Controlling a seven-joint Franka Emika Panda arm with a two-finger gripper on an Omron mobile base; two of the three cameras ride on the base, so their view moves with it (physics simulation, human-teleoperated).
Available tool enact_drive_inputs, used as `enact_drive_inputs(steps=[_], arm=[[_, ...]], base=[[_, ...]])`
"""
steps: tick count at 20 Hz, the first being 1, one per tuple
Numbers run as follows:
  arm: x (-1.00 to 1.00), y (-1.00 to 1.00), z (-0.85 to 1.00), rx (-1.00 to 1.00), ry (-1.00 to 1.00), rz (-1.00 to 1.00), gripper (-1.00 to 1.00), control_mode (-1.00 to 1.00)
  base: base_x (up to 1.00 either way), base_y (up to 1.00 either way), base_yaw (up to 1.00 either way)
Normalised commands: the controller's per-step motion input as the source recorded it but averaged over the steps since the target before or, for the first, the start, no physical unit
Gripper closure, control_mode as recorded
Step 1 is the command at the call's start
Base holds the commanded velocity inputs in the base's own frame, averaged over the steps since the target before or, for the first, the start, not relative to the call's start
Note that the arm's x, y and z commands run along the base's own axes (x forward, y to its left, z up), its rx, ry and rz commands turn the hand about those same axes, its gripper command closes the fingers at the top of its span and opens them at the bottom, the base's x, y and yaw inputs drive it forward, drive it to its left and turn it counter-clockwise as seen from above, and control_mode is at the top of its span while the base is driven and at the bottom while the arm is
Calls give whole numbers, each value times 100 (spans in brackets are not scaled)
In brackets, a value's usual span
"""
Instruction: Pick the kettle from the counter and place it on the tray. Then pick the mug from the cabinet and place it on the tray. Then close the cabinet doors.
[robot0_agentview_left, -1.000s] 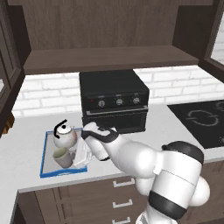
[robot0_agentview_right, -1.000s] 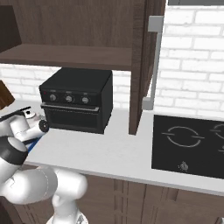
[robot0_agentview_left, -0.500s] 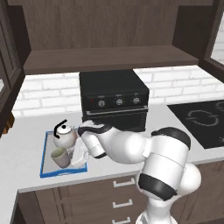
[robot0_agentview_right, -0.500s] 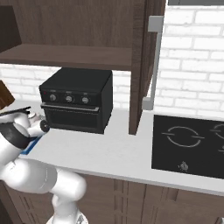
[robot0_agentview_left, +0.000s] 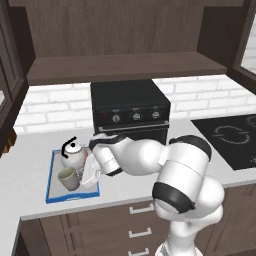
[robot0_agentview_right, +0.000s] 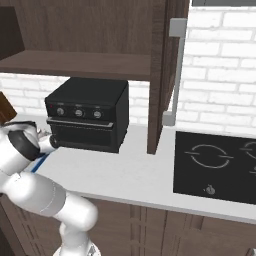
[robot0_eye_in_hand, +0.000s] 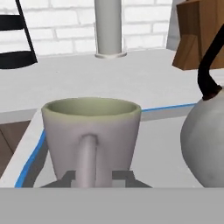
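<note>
The grey tray with its blue rim (robot0_agentview_left: 50, 186) lies on the white counter (robot0_agentview_left: 25, 162) left of the arm. On it stand the round white kettle (robot0_agentview_left: 73, 155) with its black handle and, in front of it, the pale mug (robot0_agentview_left: 67, 179). My gripper (robot0_agentview_left: 89, 176) is low over the tray, just right of the mug. In the hand view the mug (robot0_eye_in_hand: 92, 131) stands upright with its loop handle toward me, and the kettle (robot0_eye_in_hand: 205, 144) is to its right. My gripper (robot0_eye_in_hand: 94, 178) is open, a dark fingertip on each side of the handle with gaps. The cabinet (robot0_agentview_left: 125, 65) is above, its doors (robot0_agentview_right: 162, 75) open.
A black oven box (robot0_agentview_left: 130, 112) stands behind the arm on the counter (robot0_agentview_right: 115, 170), and a black cooktop (robot0_agentview_right: 220, 160) lies to the right. The open right door's grey bar handle (robot0_agentview_right: 175, 75) hangs over the counter. A brown wooden block (robot0_eye_in_hand: 199, 33) stands beyond the tray.
The arm's elbow has swung up while the hand stayed beside the mug. The kettle has kept its place on the tray; the mug has shifted a little to the left.
</note>
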Motion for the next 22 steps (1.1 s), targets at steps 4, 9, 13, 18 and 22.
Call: enact_drive_inputs(steps=[4,9,13,18,22], arm=[[-8,0,-35,0,0,0,100,-100],[-9,-10,-28,0,0,0,-100,-100],[-17,-16,-23,0,0,0,-100,-100],[-25,-9,-16,0,0,0,-100,-100],[-20,-3,4,0,-8,0,-100,-100]], base=[[0,0,0],[0,0,0],[0,0,0],[0,0,0],[0,0,0]])
